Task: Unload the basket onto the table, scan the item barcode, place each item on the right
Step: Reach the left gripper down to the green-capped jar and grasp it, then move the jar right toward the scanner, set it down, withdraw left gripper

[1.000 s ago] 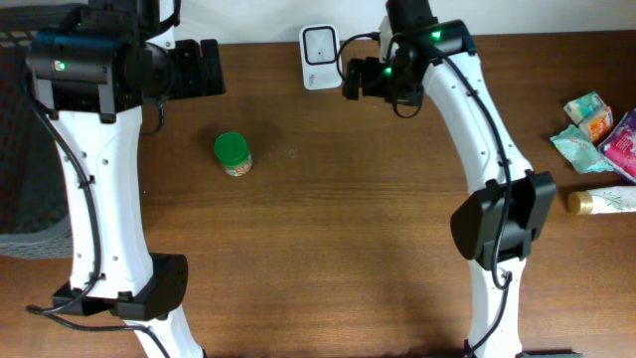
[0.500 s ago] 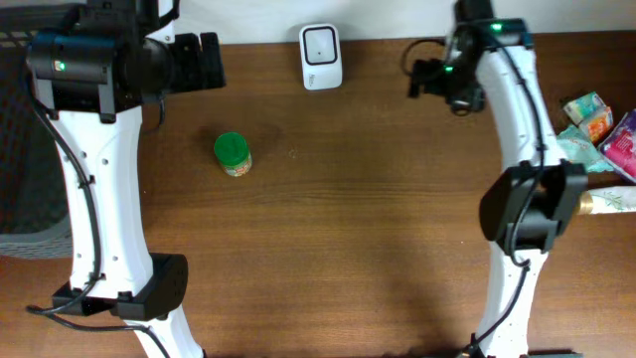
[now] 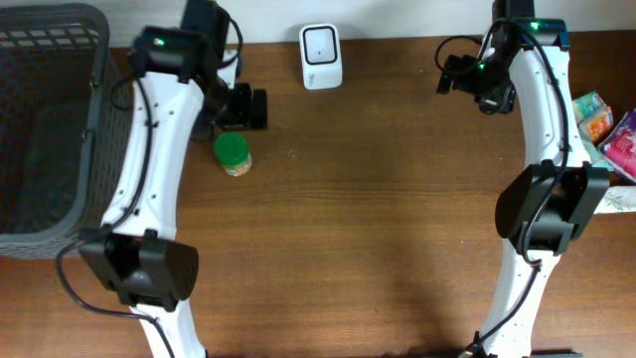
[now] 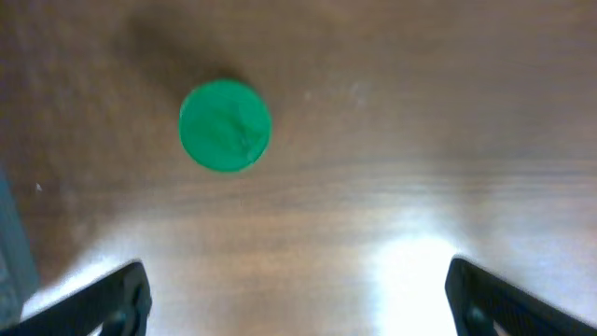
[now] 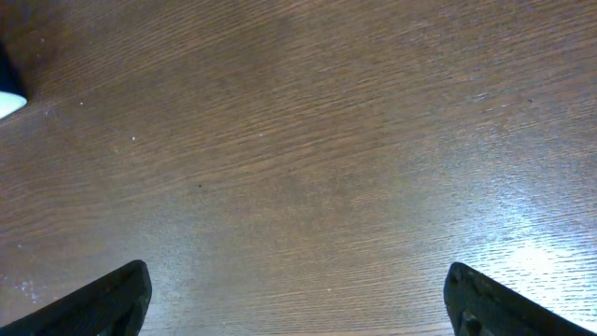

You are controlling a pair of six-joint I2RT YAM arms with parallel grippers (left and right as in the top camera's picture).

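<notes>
Jaws of left gripper [image 4: 298, 303] and right gripper [image 5: 298, 299] both spread wide, empty; small round green-lidded jar [image 3: 233, 154] stands upright on brown wooden table [image 3: 378, 229] near the left one, not between its jaws, and looks light, rigid, slick-sided, so I'd pinch across the body below the lid.

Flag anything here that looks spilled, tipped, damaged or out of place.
Nothing stands out. The green-lidded jar stands upright on the table, nothing spilled around it; the white scanner sits at the back edge, and the packets lie bunched at the right edge.
</notes>
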